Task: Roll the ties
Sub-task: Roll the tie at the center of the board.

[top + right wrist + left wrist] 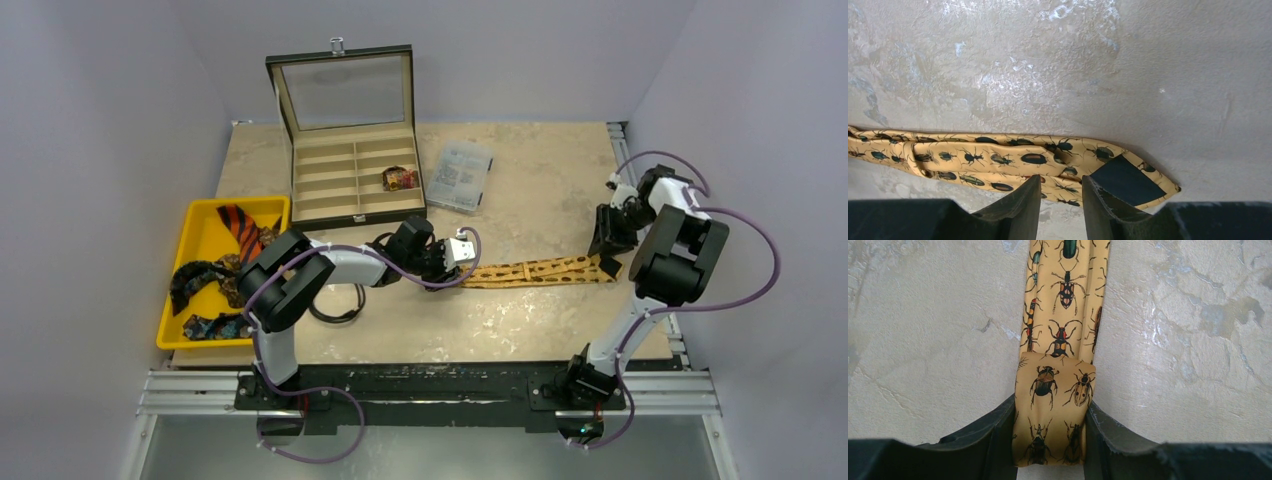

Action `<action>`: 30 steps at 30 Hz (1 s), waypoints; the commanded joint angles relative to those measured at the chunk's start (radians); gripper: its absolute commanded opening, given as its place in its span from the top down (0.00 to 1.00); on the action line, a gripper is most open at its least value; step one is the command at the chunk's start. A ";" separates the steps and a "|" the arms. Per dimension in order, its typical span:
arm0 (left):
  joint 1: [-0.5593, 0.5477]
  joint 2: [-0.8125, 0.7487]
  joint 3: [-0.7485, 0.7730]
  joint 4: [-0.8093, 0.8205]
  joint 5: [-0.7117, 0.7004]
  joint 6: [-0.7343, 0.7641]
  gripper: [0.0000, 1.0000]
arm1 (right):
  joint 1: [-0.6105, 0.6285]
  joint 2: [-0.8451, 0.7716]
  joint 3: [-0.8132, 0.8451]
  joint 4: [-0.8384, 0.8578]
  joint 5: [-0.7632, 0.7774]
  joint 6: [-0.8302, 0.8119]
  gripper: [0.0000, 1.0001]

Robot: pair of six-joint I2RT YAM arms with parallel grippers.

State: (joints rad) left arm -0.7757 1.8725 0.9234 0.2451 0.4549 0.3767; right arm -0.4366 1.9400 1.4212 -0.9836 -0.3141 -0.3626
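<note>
Left claw [1050, 405]: clamped on the rolled end of the tan-gold tie [1060, 340], with the rest laid flat on the table [1188, 340] straight beyond the tips. Right claw [1061, 180]: slightly parted, gripping nothing, tips at the tie's wide end.

no legible txt or nos. anywhere; print on clear plastic box [461, 176] too small & blurry

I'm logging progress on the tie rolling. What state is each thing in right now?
Yellow tie, stretched on the table, one end rolled up slightly.
Left gripper, shut on that rolled end.
Right gripper, jaws slightly apart over the pointed end; grip unclear.
Box, lid open, one rolled tie inside.
Ties in tray, loose, unrolled.
</note>
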 commanded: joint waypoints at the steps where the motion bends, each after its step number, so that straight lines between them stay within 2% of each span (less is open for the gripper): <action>1: 0.003 0.064 -0.030 -0.152 -0.111 0.005 0.82 | 0.010 0.015 0.002 -0.008 -0.052 0.009 0.64; 14: 0.003 0.068 -0.033 -0.143 -0.117 -0.005 0.82 | 0.038 0.055 -0.028 -0.009 -0.078 -0.008 0.64; 18: 0.003 0.068 -0.033 -0.143 -0.117 -0.005 0.82 | 0.039 0.050 -0.017 -0.024 -0.091 -0.019 0.75; 21: 0.003 0.069 -0.034 -0.143 -0.118 -0.005 0.82 | 0.039 0.038 0.000 -0.048 -0.096 -0.034 0.96; 22: 0.003 0.069 -0.033 -0.144 -0.118 -0.006 0.82 | 0.038 0.030 0.010 -0.059 -0.106 -0.037 1.00; 30: 0.003 0.068 -0.036 -0.157 -0.125 -0.005 0.82 | 0.024 -0.076 0.026 -0.133 -0.046 -0.067 1.00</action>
State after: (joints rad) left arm -0.7757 1.8736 0.9234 0.2455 0.4484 0.3546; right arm -0.4053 1.9549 1.4193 -1.0561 -0.3840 -0.3973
